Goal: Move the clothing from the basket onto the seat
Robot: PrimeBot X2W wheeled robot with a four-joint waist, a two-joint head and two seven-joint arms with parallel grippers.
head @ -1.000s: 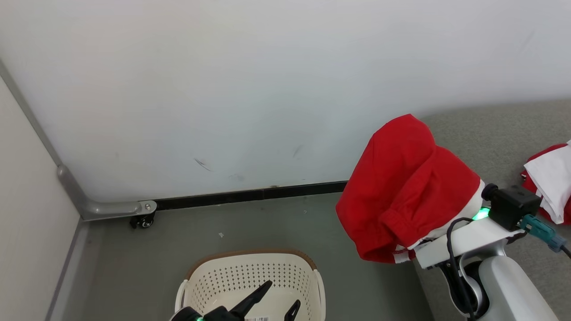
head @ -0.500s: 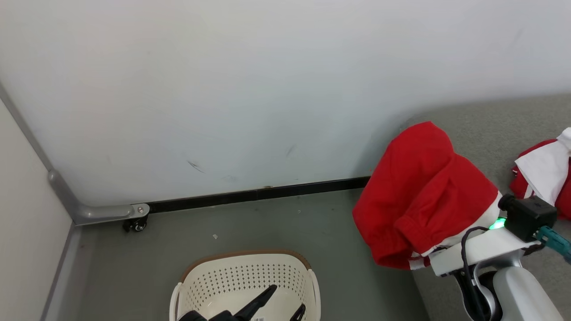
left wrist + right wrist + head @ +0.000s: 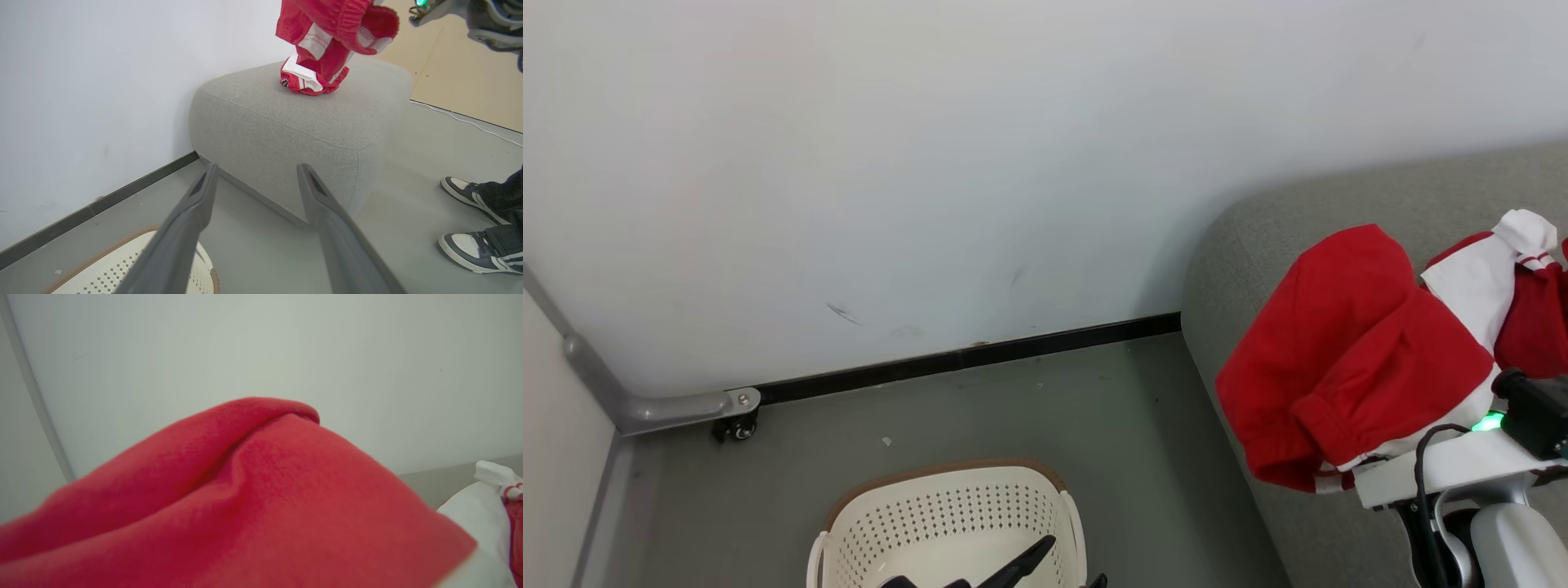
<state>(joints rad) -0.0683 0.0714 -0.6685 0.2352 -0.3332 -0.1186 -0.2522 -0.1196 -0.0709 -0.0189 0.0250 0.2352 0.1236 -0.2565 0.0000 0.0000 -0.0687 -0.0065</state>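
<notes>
A smooth grey floor (image 3: 1013, 425) runs up to a black skirting strip at the foot of the white wall. On it stands the basket (image 3: 947, 523), cream with a brown rim, well apart from the wall. To its right the seat (image 3: 294, 122) rests on the same floor, its rounded corner close against the wall. A crumpled red and white garment (image 3: 314, 81) lies on the seat's top, towards the back. Also on the floor are a small black caster (image 3: 737, 426) under a metal foot, a thin pale cable (image 3: 470, 122), and a person's two shoes (image 3: 466, 192) beside the seat.
</notes>
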